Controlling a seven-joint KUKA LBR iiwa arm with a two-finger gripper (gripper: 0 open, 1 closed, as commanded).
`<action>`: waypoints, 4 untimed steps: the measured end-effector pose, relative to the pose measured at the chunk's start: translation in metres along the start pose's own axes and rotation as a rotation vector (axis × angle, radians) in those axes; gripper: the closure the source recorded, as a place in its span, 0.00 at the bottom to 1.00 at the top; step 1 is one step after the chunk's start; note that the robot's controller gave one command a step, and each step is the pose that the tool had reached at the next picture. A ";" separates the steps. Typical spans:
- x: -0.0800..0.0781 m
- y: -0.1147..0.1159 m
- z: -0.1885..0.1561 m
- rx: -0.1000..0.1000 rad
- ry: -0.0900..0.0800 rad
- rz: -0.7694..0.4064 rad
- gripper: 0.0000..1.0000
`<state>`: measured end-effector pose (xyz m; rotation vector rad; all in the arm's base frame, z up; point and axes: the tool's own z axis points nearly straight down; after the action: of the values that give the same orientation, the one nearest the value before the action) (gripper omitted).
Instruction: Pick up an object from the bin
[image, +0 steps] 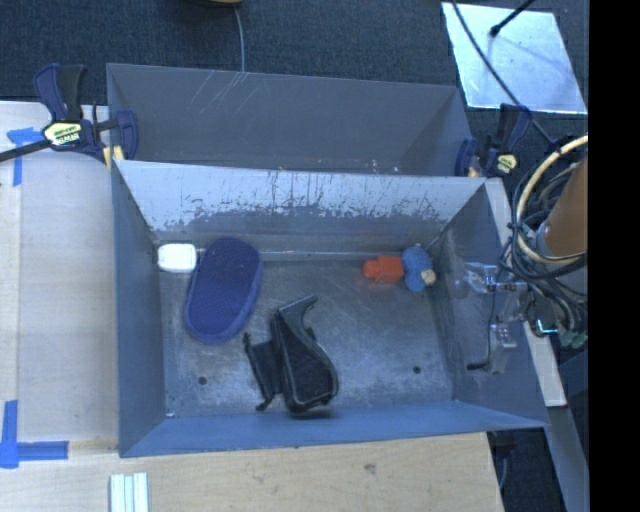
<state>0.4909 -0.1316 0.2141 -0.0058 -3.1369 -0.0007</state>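
While beside the right wall (452, 320), gripper (489, 348) near small rounded blue-and-yellow toy (418, 270).

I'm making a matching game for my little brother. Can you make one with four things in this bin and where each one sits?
Things:
1. white block
2. blue oval pad
3. black folded thing
4. small red thing

Places in the bin:
A. middle of the floor, toward the view's bottom edge
B. back right, beside a blue-and-yellow toy
C. back left corner
D. left side, just right of the white block

Pairs: 1-C, 2-D, 3-A, 4-B.
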 end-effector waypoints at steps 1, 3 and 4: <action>-0.133 -0.003 0.145 -0.001 -0.003 0.178 0.00; -0.136 -0.016 0.109 -0.001 -0.013 0.422 0.00; -0.135 -0.006 0.145 0.003 0.007 0.416 0.00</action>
<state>0.6252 -0.1377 0.0686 -0.6518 -3.0613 0.0052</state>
